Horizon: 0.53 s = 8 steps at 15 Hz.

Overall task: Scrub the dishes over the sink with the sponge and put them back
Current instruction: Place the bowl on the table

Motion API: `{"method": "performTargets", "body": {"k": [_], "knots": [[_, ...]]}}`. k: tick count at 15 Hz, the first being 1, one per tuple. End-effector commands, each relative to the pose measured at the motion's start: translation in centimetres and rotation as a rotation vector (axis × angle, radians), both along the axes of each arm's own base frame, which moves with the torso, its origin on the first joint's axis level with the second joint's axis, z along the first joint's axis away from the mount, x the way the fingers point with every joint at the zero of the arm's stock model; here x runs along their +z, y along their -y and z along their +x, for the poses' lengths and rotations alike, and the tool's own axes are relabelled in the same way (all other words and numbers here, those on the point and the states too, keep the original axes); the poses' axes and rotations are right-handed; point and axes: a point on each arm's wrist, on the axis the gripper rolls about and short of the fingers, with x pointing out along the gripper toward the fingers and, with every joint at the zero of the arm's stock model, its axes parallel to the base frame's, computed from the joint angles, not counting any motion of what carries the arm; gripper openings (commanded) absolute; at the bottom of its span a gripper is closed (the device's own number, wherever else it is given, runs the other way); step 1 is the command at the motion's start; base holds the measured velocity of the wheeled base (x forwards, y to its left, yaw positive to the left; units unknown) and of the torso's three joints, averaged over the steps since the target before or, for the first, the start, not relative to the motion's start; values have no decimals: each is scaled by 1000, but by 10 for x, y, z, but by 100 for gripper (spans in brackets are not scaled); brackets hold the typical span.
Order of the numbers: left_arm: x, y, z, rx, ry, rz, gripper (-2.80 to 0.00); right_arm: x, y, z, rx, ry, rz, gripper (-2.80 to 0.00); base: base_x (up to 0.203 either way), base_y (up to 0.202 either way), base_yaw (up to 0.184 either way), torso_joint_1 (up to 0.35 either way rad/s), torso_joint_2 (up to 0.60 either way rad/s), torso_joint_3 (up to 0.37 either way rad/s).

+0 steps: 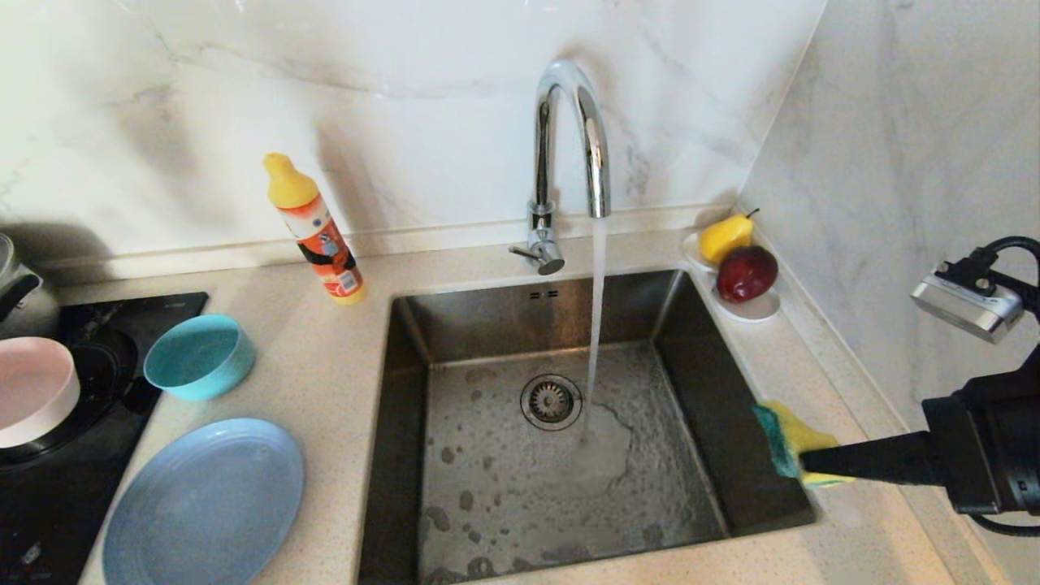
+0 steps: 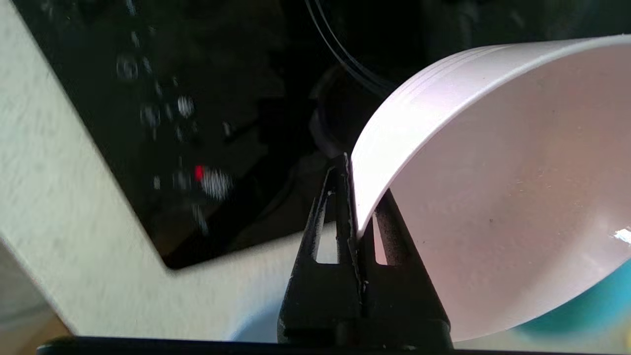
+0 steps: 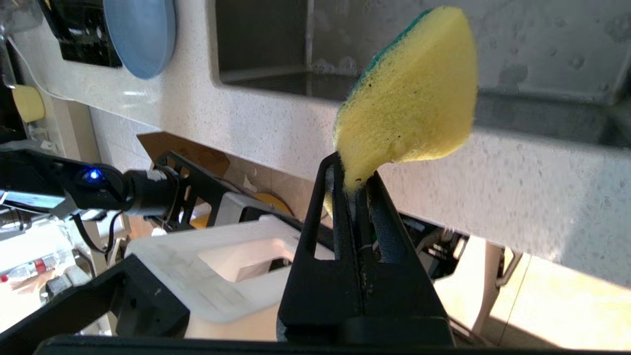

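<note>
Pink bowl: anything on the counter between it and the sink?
Yes. The teal bowl and the blue plate sit on the counter between the pink bowl and the sink; carried above them, nothing visible blocks it.

One plate [image 1: 203, 504], two bowls [image 1: 199, 356], one sponge [image 1: 792, 443], one bottle [image 1: 313, 231], two fruits [image 1: 746, 272].

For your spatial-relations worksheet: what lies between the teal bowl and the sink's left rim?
In the head view, only bare speckled countertop lies between the teal bowl and the sink; the orange bottle stands farther back, outside that stretch.
</note>
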Motion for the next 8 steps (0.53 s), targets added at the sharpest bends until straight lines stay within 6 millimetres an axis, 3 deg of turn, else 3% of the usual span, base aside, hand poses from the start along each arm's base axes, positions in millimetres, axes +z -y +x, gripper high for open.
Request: {"method": "performTargets", "body": {"k": [1, 8], "knots": [[-29, -24, 8, 31, -41, -65, -280, -5, -1, 2, 1, -10, 0, -280, 0, 0, 0, 0, 0, 0], [-55, -43, 12, 54, -71, -107, -280, -9, -3, 5, -1, 5, 8, -280, 0, 0, 0, 0, 0, 0]]}}
